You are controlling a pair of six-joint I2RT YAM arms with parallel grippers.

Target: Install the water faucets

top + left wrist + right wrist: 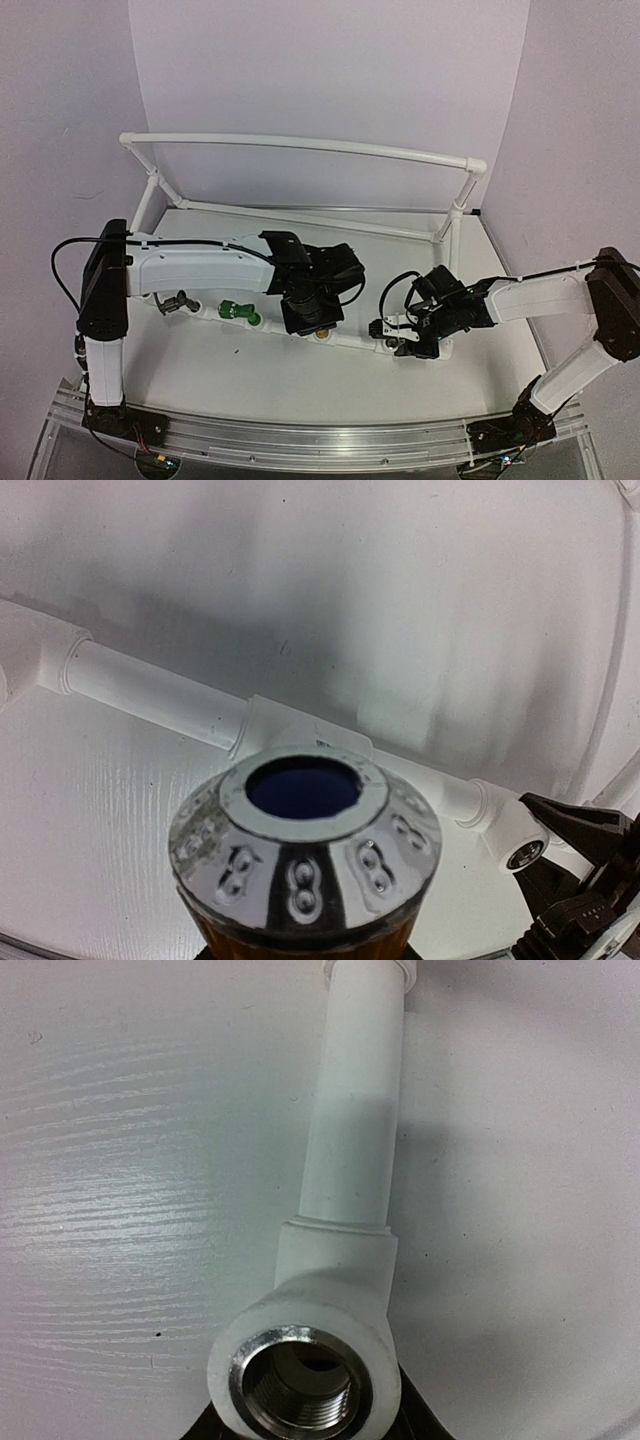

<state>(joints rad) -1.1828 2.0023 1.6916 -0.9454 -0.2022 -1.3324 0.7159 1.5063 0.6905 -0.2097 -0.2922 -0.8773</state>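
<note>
The brass-gold faucet (322,333) stands on the front white pipe (352,341). Its chrome knob with a blue centre (305,850) fills the left wrist view. My left gripper (314,316) sits right over it and looks shut on it; the fingers are hidden. The bright green faucet (240,312) and the dark grey faucet (178,300) sit further left on the same pipe. My right gripper (404,336) is shut on the pipe's right end elbow (335,1280), whose threaded metal socket (298,1380) is empty, with black fingers (215,1422) on both sides.
The white pipe frame (300,145) rises behind with a high back rail and slanted side legs. The right gripper (585,880) and the elbow socket (520,852) show at the lower right of the left wrist view. Purple walls close in the back and sides.
</note>
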